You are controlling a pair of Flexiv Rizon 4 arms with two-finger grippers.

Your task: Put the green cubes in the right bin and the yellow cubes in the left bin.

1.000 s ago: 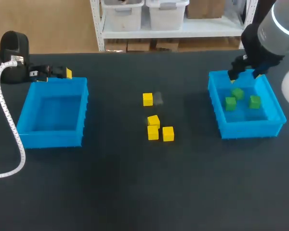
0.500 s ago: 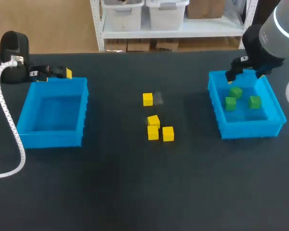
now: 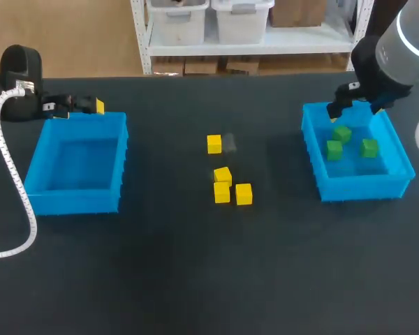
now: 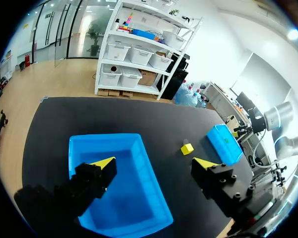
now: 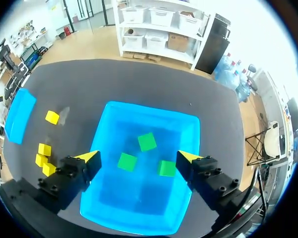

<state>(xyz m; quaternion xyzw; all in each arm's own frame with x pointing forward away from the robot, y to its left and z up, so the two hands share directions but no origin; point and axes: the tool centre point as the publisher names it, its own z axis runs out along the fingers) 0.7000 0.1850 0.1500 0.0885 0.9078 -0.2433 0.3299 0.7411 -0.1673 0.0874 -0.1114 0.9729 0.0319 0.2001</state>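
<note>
The right gripper (image 3: 354, 107) hangs over the far end of the right bin (image 3: 363, 187), its two yellow-tipped fingers spread wide and holding nothing. From its own wrist view the right gripper (image 5: 137, 157) looks straight down into that blue bin (image 5: 149, 109), and three green cubes lie on the floor below it: one (image 5: 147, 142) just ahead of the gap between the fingers, one (image 5: 127, 161) under the gap, and one (image 5: 167, 168) close to the finger on that side. None of them touches a finger. The same three show from above as a loose cluster (image 3: 342, 134) (image 3: 334, 149) (image 3: 369, 147). Well off to the side of this gripper, out on the dark table (image 3: 160, 279), sit four yellow cubes: a single one (image 3: 214, 144) farther back, and three bunched together (image 3: 223, 174) (image 3: 221, 192) (image 3: 244, 193), two of them side by side and touching or nearly so. The left gripper (image 3: 91, 106) sits at the far rim of the left bin (image 3: 75, 202), also spread apart and empty. In its wrist view the left gripper (image 4: 154, 162) has one finger over the bin (image 4: 124, 198) and the other out over the table beside it, with a yellow cube (image 4: 187, 148) ahead of it and the other bin (image 4: 223, 144) beyond that. A white cable (image 3: 14, 181) trails along the left arm's side.
</note>
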